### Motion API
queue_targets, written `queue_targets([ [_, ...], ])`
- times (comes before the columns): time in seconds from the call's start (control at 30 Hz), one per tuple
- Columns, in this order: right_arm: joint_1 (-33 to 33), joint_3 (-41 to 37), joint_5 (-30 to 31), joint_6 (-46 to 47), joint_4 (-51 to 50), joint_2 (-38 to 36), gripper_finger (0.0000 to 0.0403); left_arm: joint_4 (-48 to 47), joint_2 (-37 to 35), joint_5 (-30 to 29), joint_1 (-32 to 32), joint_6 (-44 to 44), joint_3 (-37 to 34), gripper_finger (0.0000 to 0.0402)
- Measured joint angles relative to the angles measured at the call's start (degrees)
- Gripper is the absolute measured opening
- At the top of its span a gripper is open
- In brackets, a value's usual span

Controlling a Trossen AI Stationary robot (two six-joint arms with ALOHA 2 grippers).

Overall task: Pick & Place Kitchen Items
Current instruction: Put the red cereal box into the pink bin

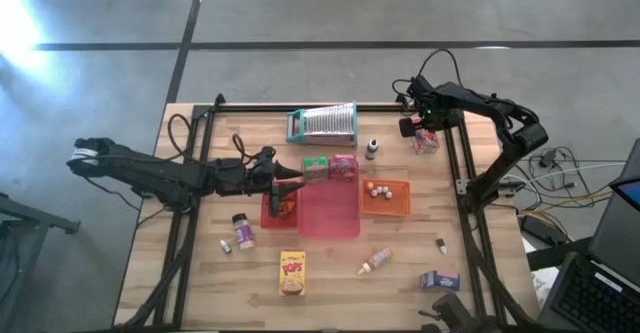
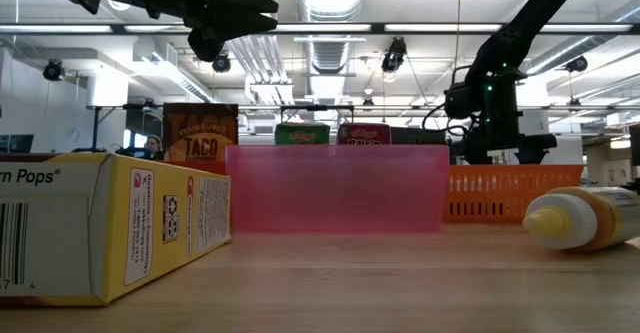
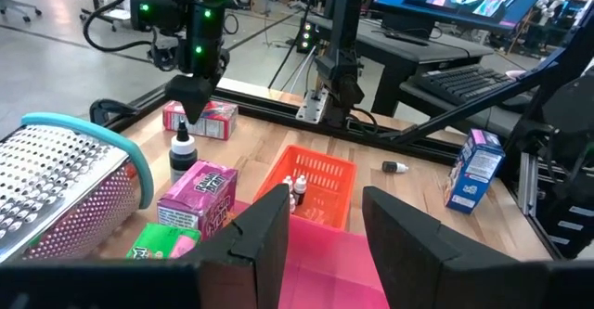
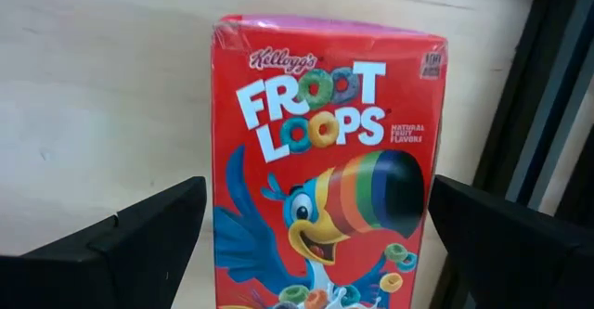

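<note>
A red Froot Loops box (image 4: 325,160) lies flat, face up, on the wooden table at its far right (image 1: 427,141). My right gripper (image 4: 320,244) hangs over it, pointing down and open, one finger on either side of the box, clear of its long sides. My left gripper (image 1: 295,181) hovers level above the red tray (image 1: 268,213) and the pink tray (image 1: 330,211) at mid-table. It is open, with nothing between its fingers (image 3: 269,230). A brown taco packet (image 1: 284,205) stands on the red tray.
A green box (image 1: 316,167) and a pink box (image 1: 343,166) stand behind the pink tray, near a grater (image 1: 322,123) and a small bottle (image 1: 372,149). The orange basket (image 1: 400,205) holds tiny bottles. Near the front lie a yellow box (image 1: 292,272), a spice jar (image 1: 242,231), a squeeze bottle (image 1: 376,261) and a blue box (image 1: 440,280).
</note>
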Motion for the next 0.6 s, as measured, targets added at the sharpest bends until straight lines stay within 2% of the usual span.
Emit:
queue_targets([
  [0.6, 3.17, -3.16, -0.97, 2.07, 1.61, 0.0, 0.04, -0.02, 0.0, 0.46, 0.0, -0.4, 0.01, 0.0145],
])
